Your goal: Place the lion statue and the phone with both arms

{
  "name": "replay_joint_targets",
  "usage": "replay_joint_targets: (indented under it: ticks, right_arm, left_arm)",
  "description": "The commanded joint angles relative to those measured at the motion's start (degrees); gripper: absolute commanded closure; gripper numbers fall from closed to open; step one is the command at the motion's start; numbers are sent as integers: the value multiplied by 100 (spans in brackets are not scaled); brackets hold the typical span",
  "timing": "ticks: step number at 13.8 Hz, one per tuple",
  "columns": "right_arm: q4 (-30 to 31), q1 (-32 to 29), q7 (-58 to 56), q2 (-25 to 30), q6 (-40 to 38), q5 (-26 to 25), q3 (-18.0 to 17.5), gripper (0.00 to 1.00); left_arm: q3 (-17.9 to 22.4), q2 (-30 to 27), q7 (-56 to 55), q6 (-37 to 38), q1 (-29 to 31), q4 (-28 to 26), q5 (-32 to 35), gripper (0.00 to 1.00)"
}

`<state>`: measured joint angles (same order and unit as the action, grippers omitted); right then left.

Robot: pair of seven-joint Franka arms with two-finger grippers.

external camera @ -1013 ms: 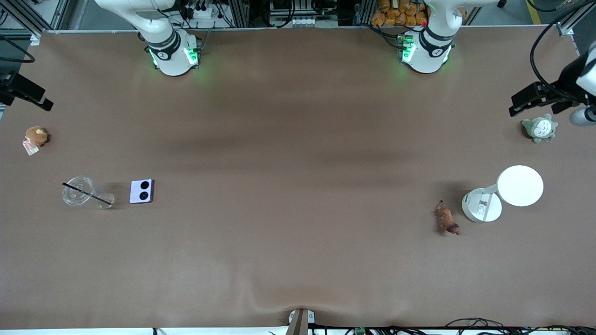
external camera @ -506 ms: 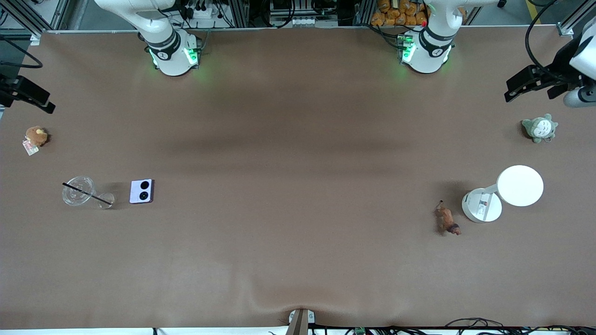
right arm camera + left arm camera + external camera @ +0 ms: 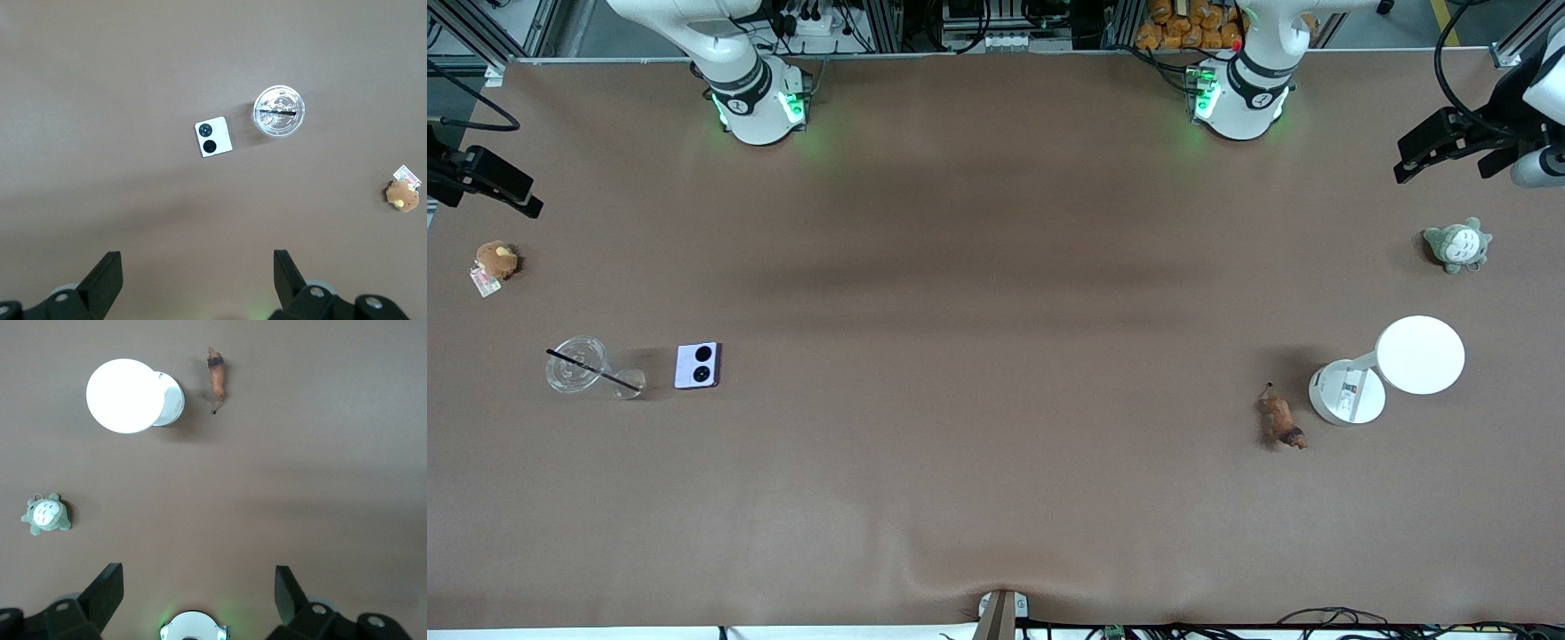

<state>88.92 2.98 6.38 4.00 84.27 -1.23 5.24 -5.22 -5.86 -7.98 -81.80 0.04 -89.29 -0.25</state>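
With both the left gripper [image 3: 193, 587] and right gripper [image 3: 193, 267] spread and empty high above the table ends, the small lion [image 3: 1282, 421] close beside the lamp [image 3: 1392, 369] risks a bumped lamp, while the flat phone [image 3: 697, 365] near the cup [image 3: 578, 364] may slip.

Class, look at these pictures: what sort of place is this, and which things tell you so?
Probably a robotics lab or test bench: two white arms with green-lit bases stand at a brown table, metal framing and cables run along its edge, and odd small props such as a phone lie scattered.
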Motion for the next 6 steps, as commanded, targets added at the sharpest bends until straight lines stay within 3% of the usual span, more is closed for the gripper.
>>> replay_joint_targets:
  ticks: [1,6]
  right_arm:
    - [29,-52,-84,31,28,166,38,0]
    - [37,-228,-93,31,-16,325,39,0]
  left_arm:
    - [-93,120,-45,164,22,228,8,0]
    - [-129,129,-54,235,31,219,17,0]
